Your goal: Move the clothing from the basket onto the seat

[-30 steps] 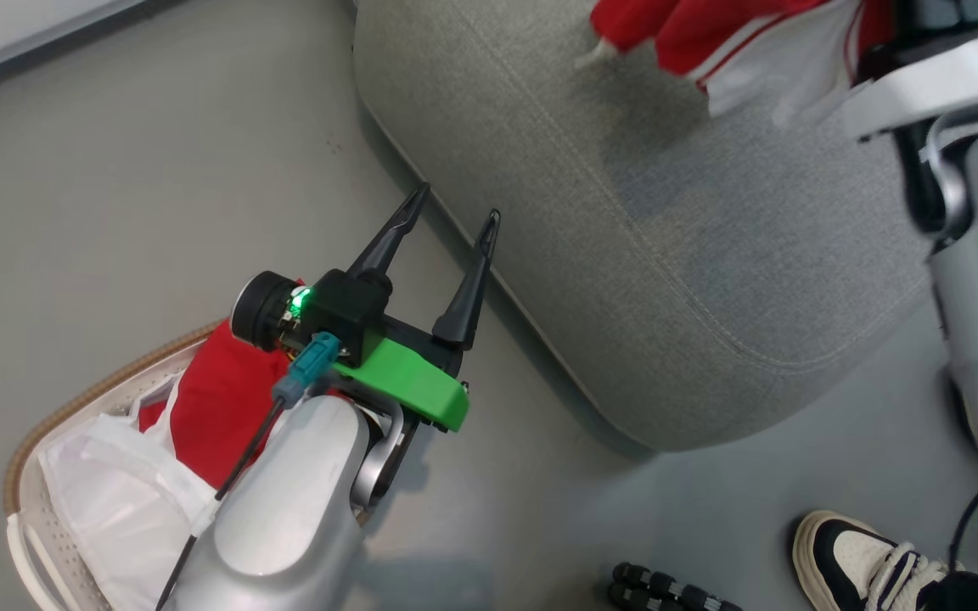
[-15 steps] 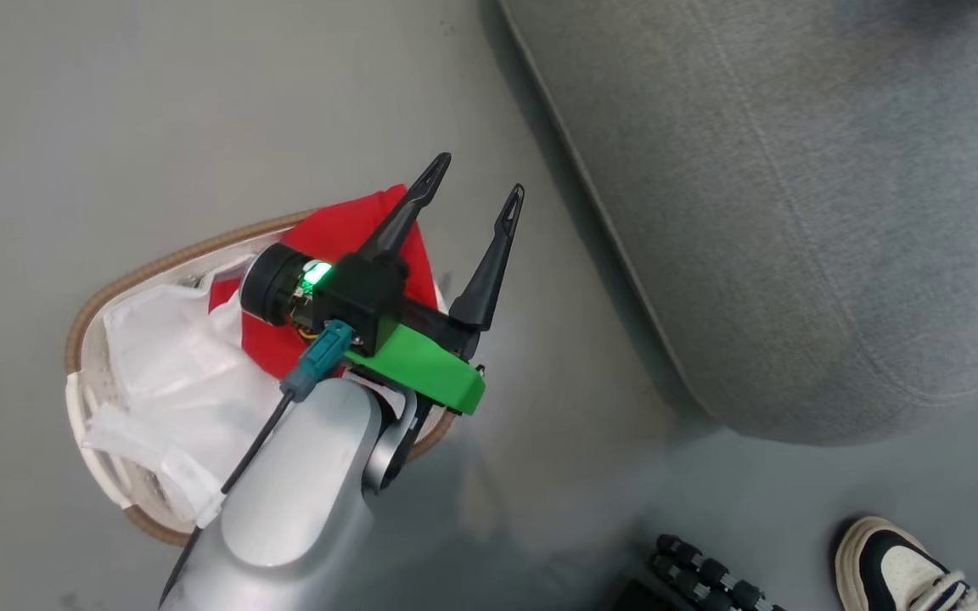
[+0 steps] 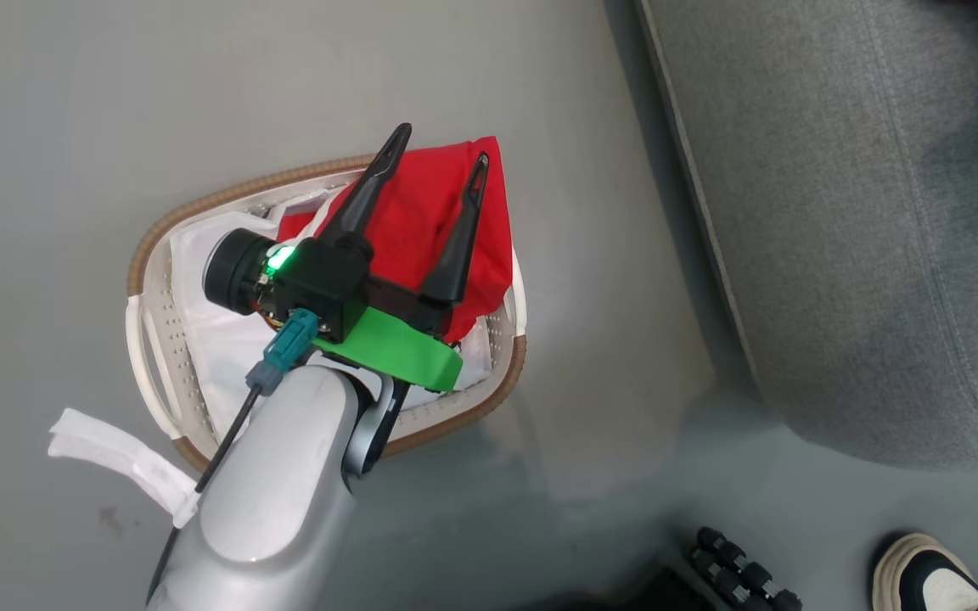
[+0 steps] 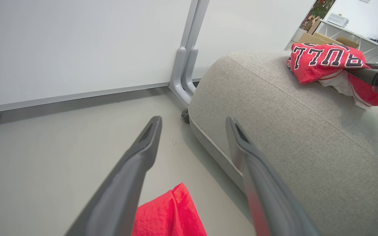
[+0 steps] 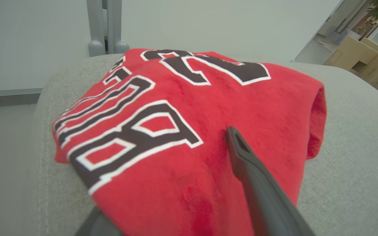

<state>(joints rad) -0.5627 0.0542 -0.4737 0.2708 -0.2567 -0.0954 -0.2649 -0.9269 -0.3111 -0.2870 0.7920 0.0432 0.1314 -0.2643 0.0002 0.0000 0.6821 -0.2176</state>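
Left gripper [image 3: 443,142]: 2 fingers spread wide, nothing held. It hovers above the basket [image 3: 226,195], with the red garment [image 3: 417,212] directly under its fingertips, heaped on the white sheet [image 3: 209,339] at the basket's end nearer the seat [image 3: 837,212]. Looks staged for the next pick. The seat is off to this gripper's right, apart from the basket.

Right gripper [image 5: 162,170]: 2 fingers wide apart. The jersey [image 5: 176,98] lies slack over and between them on the seat, not pinched. Reads as a let-go, so 1 item delivered and at least 1 left in the basket.

- **Head view:** adds the basket contents and the hover alignment.
- **Left wrist view:** adds the jersey ahead-right on the seat top, with a dark right-arm finger against it.
- **Right wrist view:** adds the lettering close up and the cloth draped over 1 finger.
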